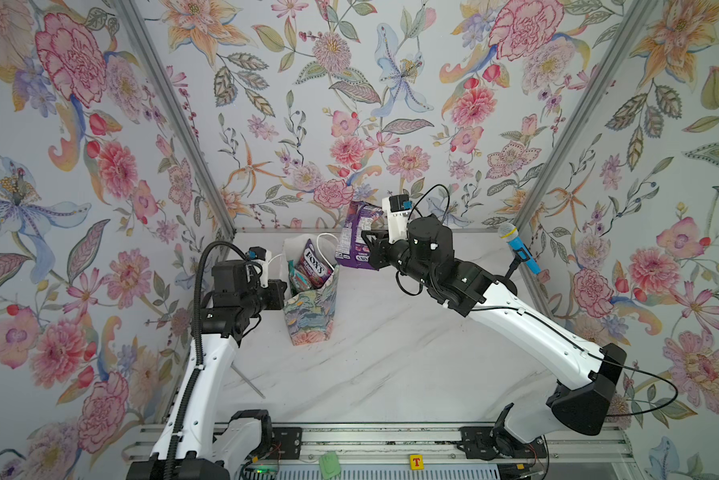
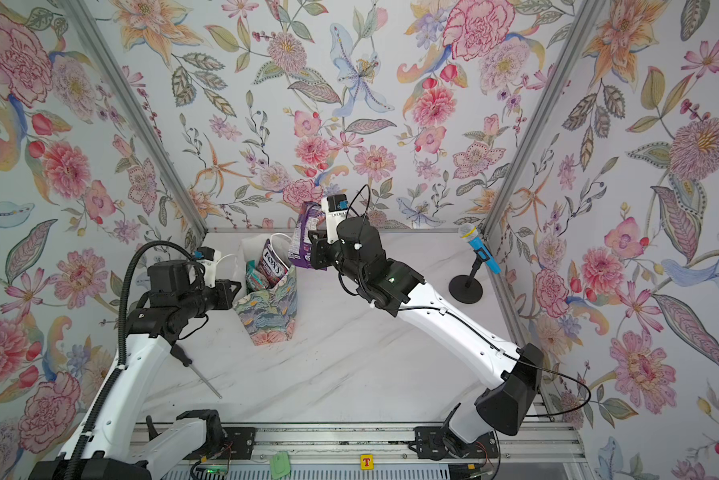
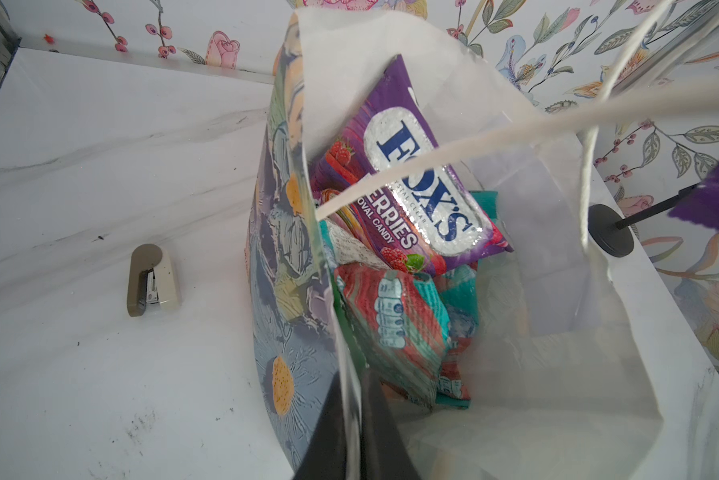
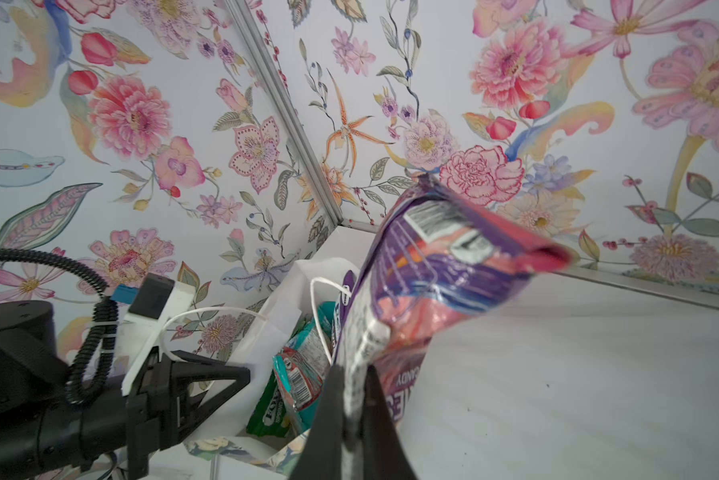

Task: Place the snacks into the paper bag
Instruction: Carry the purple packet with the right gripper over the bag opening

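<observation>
The paper bag [image 1: 310, 309] [image 2: 268, 318] stands open at the back left of the table. In it lie snacks: a purple FOX'S pouch [image 1: 315, 266] [image 3: 416, 178], a teal-and-red pouch [image 3: 395, 324] and a green pouch [image 4: 266, 411]. My left gripper [image 3: 351, 382] [image 1: 280, 293] is shut on the bag's left wall [image 3: 283, 270], one finger outside and one inside. My right gripper [image 4: 353, 374] [image 1: 368, 243] is shut on the edge of another purple pouch [image 4: 445, 282] [image 1: 355, 237] [image 2: 305, 237]. This pouch hangs upright in the air just right of the bag's mouth.
A blue toy microphone on a black stand [image 1: 519, 249] [image 2: 480, 247] stands at the back right. A stapler [image 3: 154, 280] lies left of the bag. A screwdriver [image 2: 195, 370] lies by the left arm. A green block [image 1: 329, 464] and a yellow T block [image 1: 416, 461] sit on the front rail.
</observation>
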